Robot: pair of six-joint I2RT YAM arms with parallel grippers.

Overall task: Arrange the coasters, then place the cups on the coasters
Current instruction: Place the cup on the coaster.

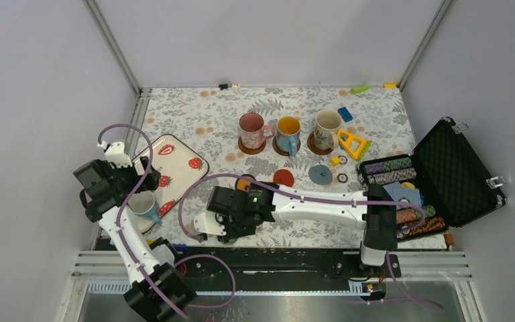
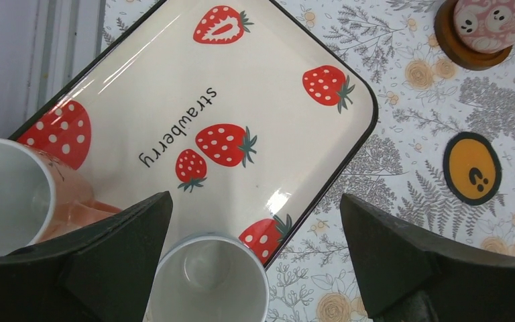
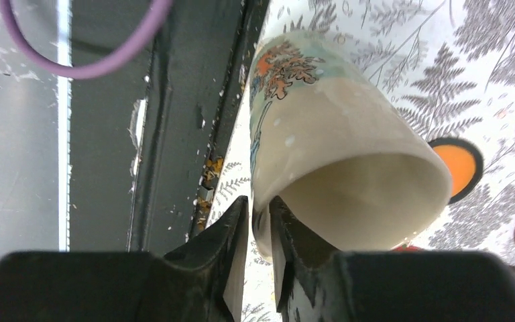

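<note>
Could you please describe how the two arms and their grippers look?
The left arm and right arm have white links and black joints, each with a looping purple cable. A small green light shows near the right wrist. The left gripper and right gripper have black, wedge-shaped fingers.

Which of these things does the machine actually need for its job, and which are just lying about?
Needed: pink cup, blue cup, cream cup, painted cup in the right gripper, peach cup, pale cup; brown coasters, red coaster, grey coaster, orange coaster.

Lying about: strawberry tray, case of chips, yellow triangle, blue block.
</note>
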